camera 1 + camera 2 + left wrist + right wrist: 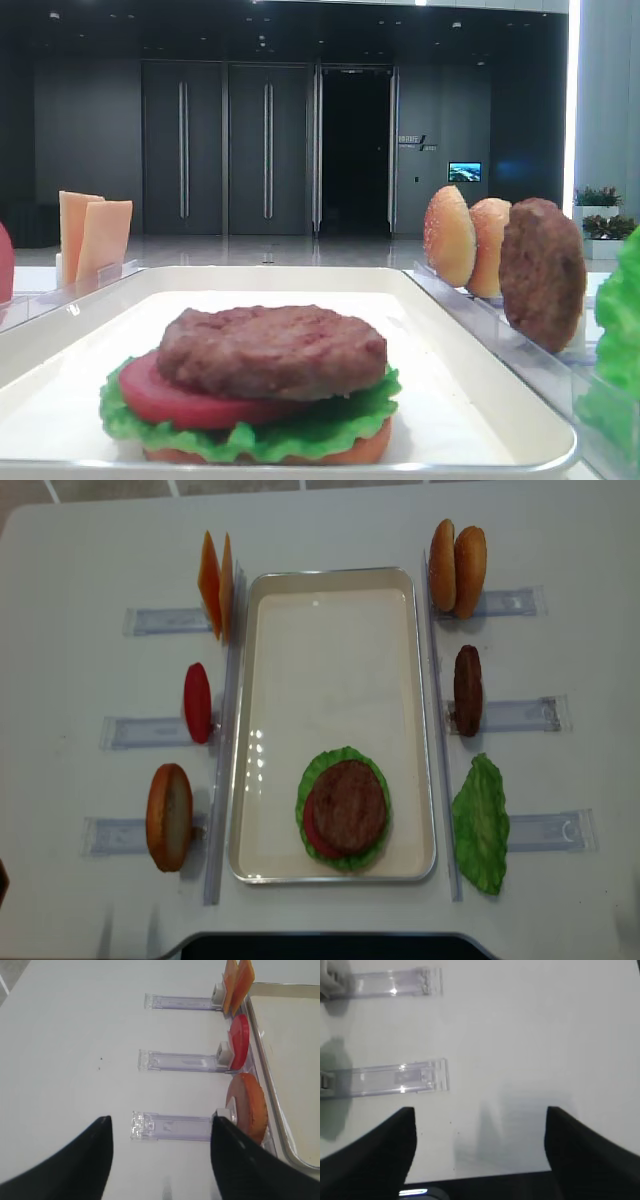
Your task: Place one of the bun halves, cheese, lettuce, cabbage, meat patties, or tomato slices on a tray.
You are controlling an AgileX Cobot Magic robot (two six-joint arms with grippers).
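Both grippers, right and left, hover wide-jawed, apparently empty, over the desk; a careless placement could topple the patty stack.

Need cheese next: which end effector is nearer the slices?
Left. Its view shows the cheese ahead, beyond the tomato. The right end effector sees only clear racks.
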